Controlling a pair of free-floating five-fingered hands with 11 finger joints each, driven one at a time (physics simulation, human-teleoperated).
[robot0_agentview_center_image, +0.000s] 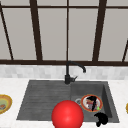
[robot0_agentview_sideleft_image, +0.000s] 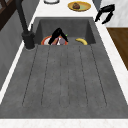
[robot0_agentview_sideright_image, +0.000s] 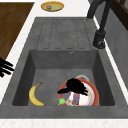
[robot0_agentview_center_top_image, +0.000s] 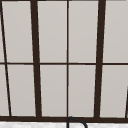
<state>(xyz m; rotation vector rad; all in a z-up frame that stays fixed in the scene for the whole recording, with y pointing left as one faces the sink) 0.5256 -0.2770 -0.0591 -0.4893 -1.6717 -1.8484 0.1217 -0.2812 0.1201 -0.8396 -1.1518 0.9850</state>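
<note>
1. Seemingly the grasp: left hand (robot0_agentview_center_image: 93, 102) rests on the plate (robot0_agentview_center_image: 84, 100) in the sink (robot0_agentview_center_image: 45, 97); its grip I cannot tell.
2. Right hand (robot0_agentview_center_image: 101, 118) hangs relaxed, fingers apart.
3. Lifting calls for a firm rim hold.

Facing a tall window (robot0_agentview_center_image: 67, 30) with dark brown bars — pale, even light behind the panes, a dark sill (robot0_agentview_center_image: 62, 62) running along the bottom. Below it, a strip of light grey tiled wall (robot0_agentview_center_image: 32, 72). Spreading to both sides, a white speckled counter (robot0_agentview_center_image: 10, 85), holding a dark grey sink (robot0_agentview_center_image: 40, 100) with a ribbed draining board at its left end. Standing at the sink's back edge, a black curved tap (robot0_agentview_center_image: 68, 72). Beyond the counter's front edge — brown wooden floor (robot0_agentview_sideright_image: 11, 22).
</note>
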